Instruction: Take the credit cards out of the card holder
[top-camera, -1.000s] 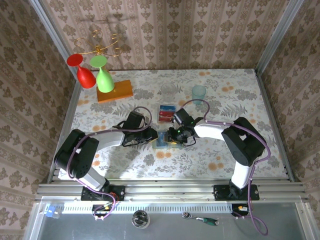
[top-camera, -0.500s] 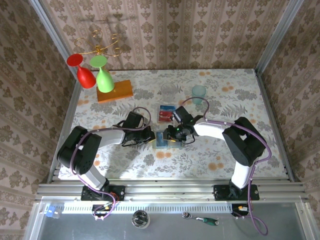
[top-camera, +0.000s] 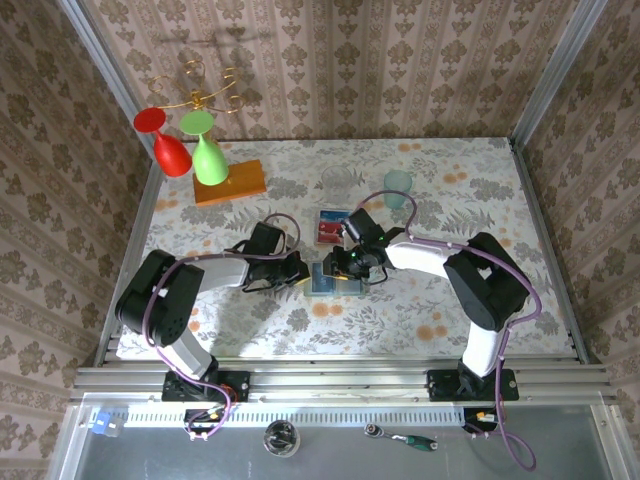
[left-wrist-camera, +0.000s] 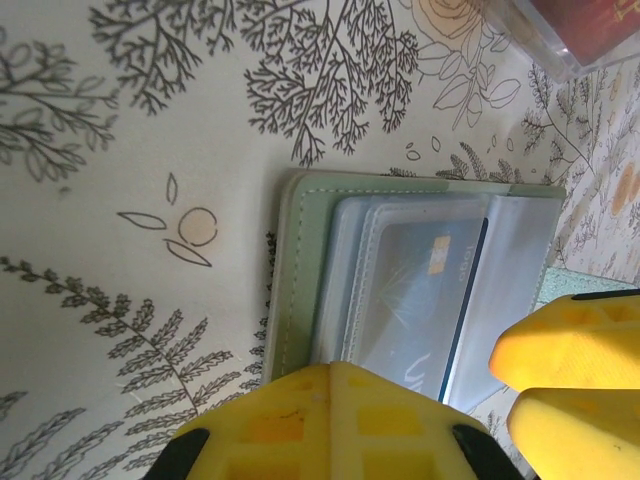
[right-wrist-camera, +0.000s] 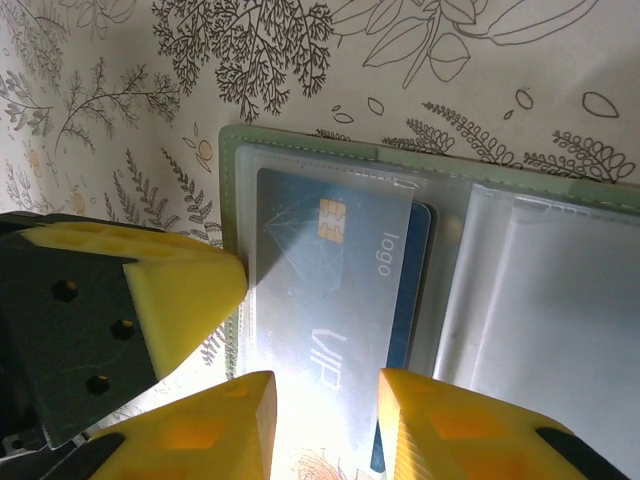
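Note:
The pale grey-green card holder (top-camera: 335, 284) lies open on the floral table, between both grippers. Under its clear slot sits a blue credit card (right-wrist-camera: 335, 300) with a chip, marked "VIP" and "logo"; the same blue card (left-wrist-camera: 420, 290) shows in the left wrist view. My left gripper (top-camera: 304, 270) is shut, its yellow tips (left-wrist-camera: 350, 385) pressing on the card holder's left edge (left-wrist-camera: 298, 270). My right gripper (top-camera: 349, 266) is open, and the right gripper (right-wrist-camera: 325, 415) straddles the blue card's lower end. Mostly red credit cards (top-camera: 332, 226) lie on the table behind the holder.
A pale teal cup (top-camera: 398, 184) and a clear glass (top-camera: 336, 180) stand behind the red cards. At the back left an orange wooden block (top-camera: 230, 183) carries a red glass (top-camera: 168, 143) and a green glass (top-camera: 207, 150).
Both grippers have edged in on the holder: the left one came down onto its edge, the right one moved slightly left and further back over the blue card.

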